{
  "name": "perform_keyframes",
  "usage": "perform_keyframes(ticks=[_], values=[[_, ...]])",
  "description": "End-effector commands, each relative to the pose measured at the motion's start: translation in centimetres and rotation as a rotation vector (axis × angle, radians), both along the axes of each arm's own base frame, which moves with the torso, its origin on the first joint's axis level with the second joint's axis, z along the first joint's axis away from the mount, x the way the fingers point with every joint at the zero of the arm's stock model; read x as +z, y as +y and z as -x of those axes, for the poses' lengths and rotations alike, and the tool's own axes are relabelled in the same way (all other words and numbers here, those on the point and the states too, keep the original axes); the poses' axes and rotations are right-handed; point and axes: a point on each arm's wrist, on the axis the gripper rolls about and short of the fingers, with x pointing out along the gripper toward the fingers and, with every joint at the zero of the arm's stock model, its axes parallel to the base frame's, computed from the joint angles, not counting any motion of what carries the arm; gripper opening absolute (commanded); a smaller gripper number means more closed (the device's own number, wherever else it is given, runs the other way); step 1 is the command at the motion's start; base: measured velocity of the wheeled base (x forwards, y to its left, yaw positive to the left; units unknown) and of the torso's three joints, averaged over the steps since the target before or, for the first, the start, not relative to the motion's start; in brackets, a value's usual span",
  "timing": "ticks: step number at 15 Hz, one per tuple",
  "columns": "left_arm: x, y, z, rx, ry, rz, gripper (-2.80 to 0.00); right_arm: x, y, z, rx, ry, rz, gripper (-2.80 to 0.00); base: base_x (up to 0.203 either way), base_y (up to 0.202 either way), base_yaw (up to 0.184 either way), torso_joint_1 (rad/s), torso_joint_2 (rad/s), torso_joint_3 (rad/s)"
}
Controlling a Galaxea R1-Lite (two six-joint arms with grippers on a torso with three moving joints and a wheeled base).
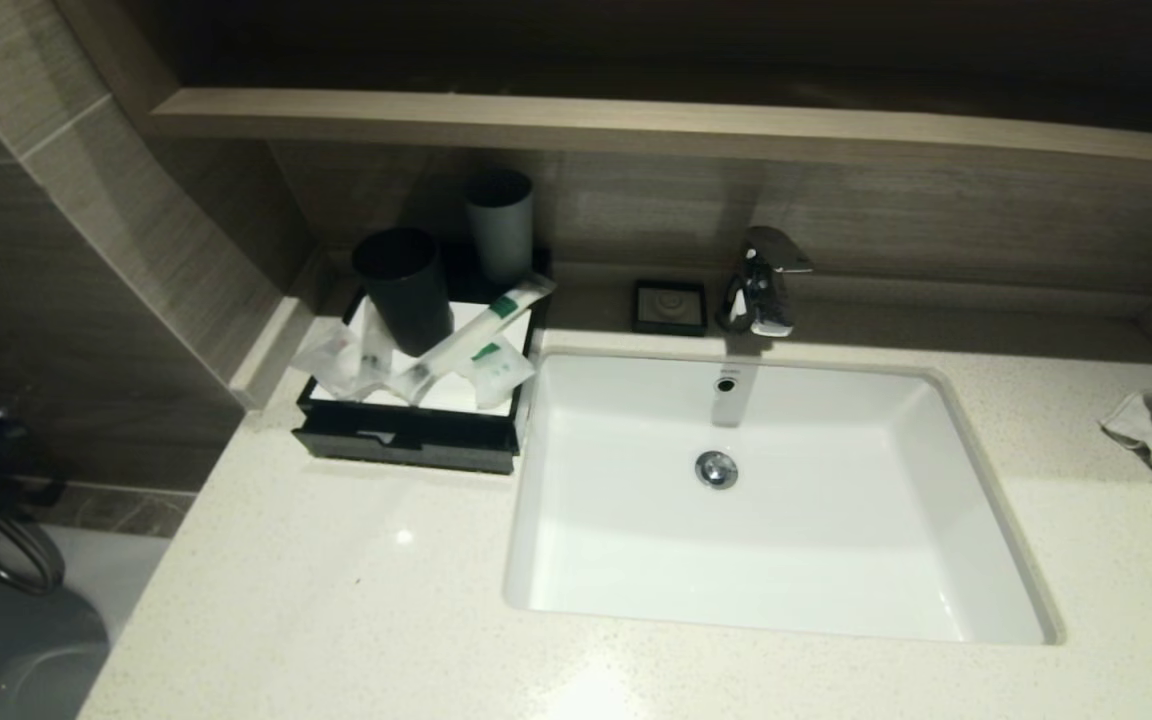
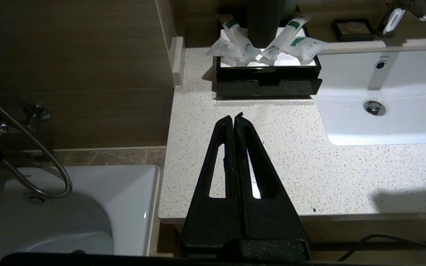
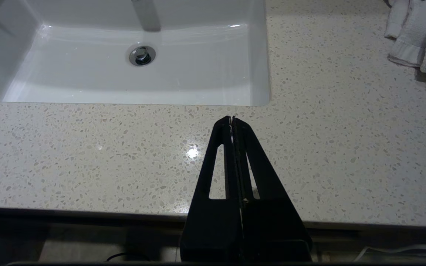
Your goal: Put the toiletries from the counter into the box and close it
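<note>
Speckled pale stone counter [image 1: 336,600], glossy, with lamp glints. White rectangular undermount sink [image 1: 836,560] set into it, chrome drain [image 1: 716,468] at centre, chrome faucet [image 1: 764,280] on the raised ledge behind. Wood-grain wall panels and a long wooden shelf [image 1: 636,120] above.

Left gripper [image 2: 234,119]: fingers pressed together, holding nothing, poised over the near edge of the counter. Straight ahead of its tips, well apart, sits the black box [image 2: 266,83] against the back wall, beside the sink's edge. Its drawer front faces the gripper and looks slightly pulled out. White wrapped toiletries [image 2: 294,42] with green marks lie piled on the white top of the box, some overhanging its sides. A dark cup [image 1: 404,290] stands among them; a second grey cup [image 1: 499,225] stands behind it. Small black square dish [image 1: 670,306] on the ledge between box and faucet.

Off the counter's end, beside the left gripper: a white bathtub [image 2: 68,207], metal shower hose [image 2: 31,147] and wall fittings.

Right gripper [image 3: 232,120]: also clamped together on nothing, over the counter's front strip just short of the sink's near rim. A crumpled white towel [image 3: 420,33] lies on the counter ahead and off to its outer side, well apart.

Neither arm shows in the head view.
</note>
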Motion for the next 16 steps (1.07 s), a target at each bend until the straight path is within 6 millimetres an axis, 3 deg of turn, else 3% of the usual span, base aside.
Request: perform_keyframes(ticks=[1, 14, 16], values=[[0.4, 0.0, 0.4, 0.005, -0.018, 0.000, -2.80, 0.0, 0.0, 0.0, 0.000, 0.000, 0.000, -2.80, 0.000, 0.000, 0.000, 0.000, 0.00, 0.000], [1.4, 0.0, 1.4, 0.002, -0.053, -0.009, -2.80, 0.0, 0.0, 0.0, -0.001, 0.000, 0.000, -2.80, 0.000, 0.000, 0.000, 0.000, 0.00, 0.000], [2.9, 0.0, 0.6, 0.007, -0.021, -0.007, -2.80, 0.0, 0.0, 0.0, -0.001, 0.001, 0.000, -2.80, 0.000, 0.000, 0.000, 0.000, 0.00, 0.000]])
